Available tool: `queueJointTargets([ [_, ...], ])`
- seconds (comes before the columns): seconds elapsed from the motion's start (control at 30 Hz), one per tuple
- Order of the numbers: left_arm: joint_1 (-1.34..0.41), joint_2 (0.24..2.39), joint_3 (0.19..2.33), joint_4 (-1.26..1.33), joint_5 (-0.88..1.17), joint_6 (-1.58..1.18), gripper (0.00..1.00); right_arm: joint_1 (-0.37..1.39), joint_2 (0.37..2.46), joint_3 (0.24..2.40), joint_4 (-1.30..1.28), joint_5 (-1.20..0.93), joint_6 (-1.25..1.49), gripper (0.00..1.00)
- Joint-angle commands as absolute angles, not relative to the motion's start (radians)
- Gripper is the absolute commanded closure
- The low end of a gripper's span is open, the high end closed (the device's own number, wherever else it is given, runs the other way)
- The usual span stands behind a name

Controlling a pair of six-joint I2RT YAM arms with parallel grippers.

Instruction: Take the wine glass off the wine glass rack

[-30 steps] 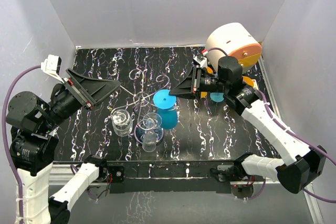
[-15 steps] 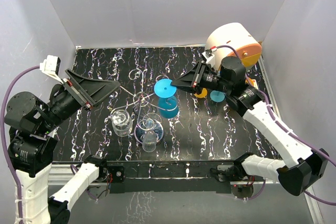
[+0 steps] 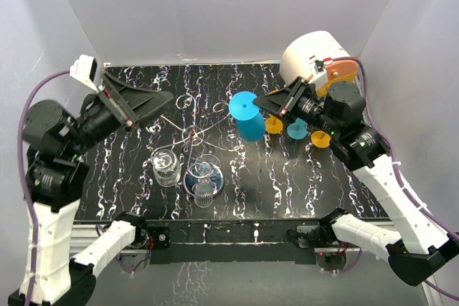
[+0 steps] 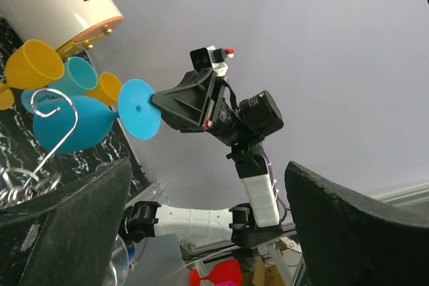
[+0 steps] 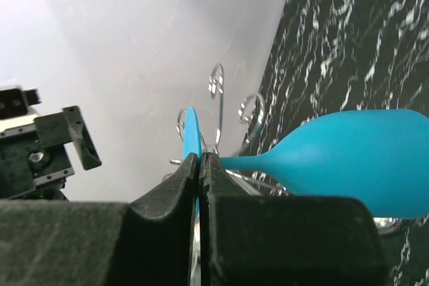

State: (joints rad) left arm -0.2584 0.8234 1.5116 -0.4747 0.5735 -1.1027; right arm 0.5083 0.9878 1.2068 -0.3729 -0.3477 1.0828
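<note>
Now, my right jaws are pinched shut on the foot of the blue wine glass [image 3: 248, 120], which is held upside down above the worktop [image 3: 323, 177]. Within the last second it has travelled right, from beside the wine glass rack [image 3: 192, 134] to near the small orange and teal goblets [image 3: 295, 132]. It appears clear of the wire arms, though I cannot be certain. My left jaws stand wide and empty. Removal looks essentially complete.

Silver scroll-wire rack [image 3: 192, 132] and clear drinking glasses [image 3: 166, 165] crowd centre-left. Blue plastic wine glass [image 3: 252, 128] blocks mid-air behind. Front-right black marbled surface [image 3: 287, 184] is open.
</note>
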Motion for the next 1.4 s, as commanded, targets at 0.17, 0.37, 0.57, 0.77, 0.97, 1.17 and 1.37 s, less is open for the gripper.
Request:
queueJointTargets([
  [0.17, -0.258, 1.042, 1.555, -0.148, 0.745, -1.259, 0.10, 0.503, 0.993, 1.401, -0.179, -0.222, 0.999, 1.00],
  [0.37, -0.263, 1.107, 1.578, -0.065, 0.745, -1.294, 0.11, 0.503, 1.043, 1.470, -0.084, -0.267, 1.020, 1.00],
  [0.57, -0.324, 1.153, 1.602, -0.044, 0.717, -1.277, 0.12, 0.503, 1.074, 1.493, -0.040, -0.288, 1.040, 1.00],
  [0.77, -0.429, 1.192, 1.599, -0.035, 0.653, -1.239, 0.12, 0.503, 1.095, 1.488, -0.011, -0.313, 1.067, 1.00],
  [0.97, -0.538, 1.239, 1.620, -0.029, 0.591, -1.195, 0.17, 0.503, 1.093, 1.480, -0.014, -0.324, 1.073, 1.00],
  [1.17, -0.614, 1.264, 1.603, 0.009, 0.550, -1.192, 0.33, 0.503, 1.075, 1.460, -0.032, -0.315, 1.069, 1.00],
  [1.37, -0.637, 1.249, 1.578, 0.026, 0.515, -1.191, 0.55, 0.504, 1.057, 1.448, -0.049, -0.309, 1.062, 1.00],
])
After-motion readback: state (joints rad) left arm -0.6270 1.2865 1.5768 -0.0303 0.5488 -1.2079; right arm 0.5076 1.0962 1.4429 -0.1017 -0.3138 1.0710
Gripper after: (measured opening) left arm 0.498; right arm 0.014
